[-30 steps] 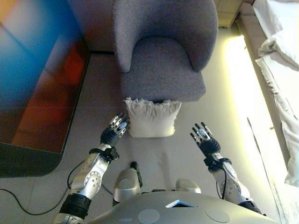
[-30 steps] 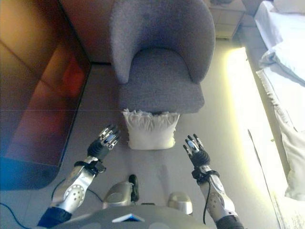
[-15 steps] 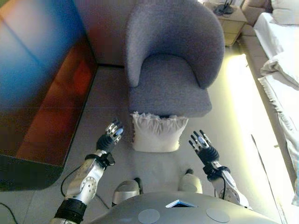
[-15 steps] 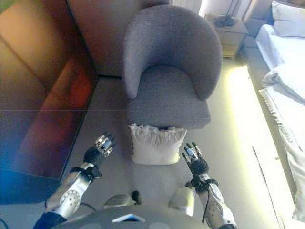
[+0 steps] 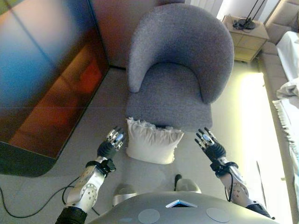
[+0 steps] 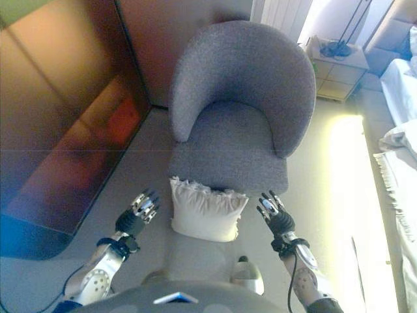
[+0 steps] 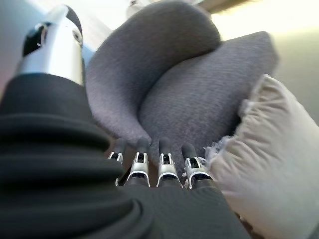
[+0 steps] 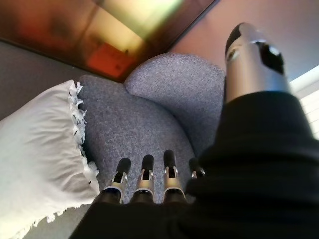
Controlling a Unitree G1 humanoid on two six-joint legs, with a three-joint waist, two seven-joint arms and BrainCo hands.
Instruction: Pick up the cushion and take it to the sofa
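Two hands flank the white cushion (image 5: 152, 142), which stands on the floor leaning against the front edge of the grey armchair (image 5: 180, 70), its frilled top just under the seat. The left hand (image 5: 112, 142) sits just beside the cushion's left edge and the right hand (image 5: 209, 143) a little farther off its right edge; both have fingers straight and spread, holding nothing and not touching the fabric. The main risk, as I judge it, is an uneven squeeze: with the right hand farther out, the left could reach first and push the soft cushion sideways or tip it flat. Being soft, it may also fold between the palms and slip out when lifted, or its frill may catch under the seat.
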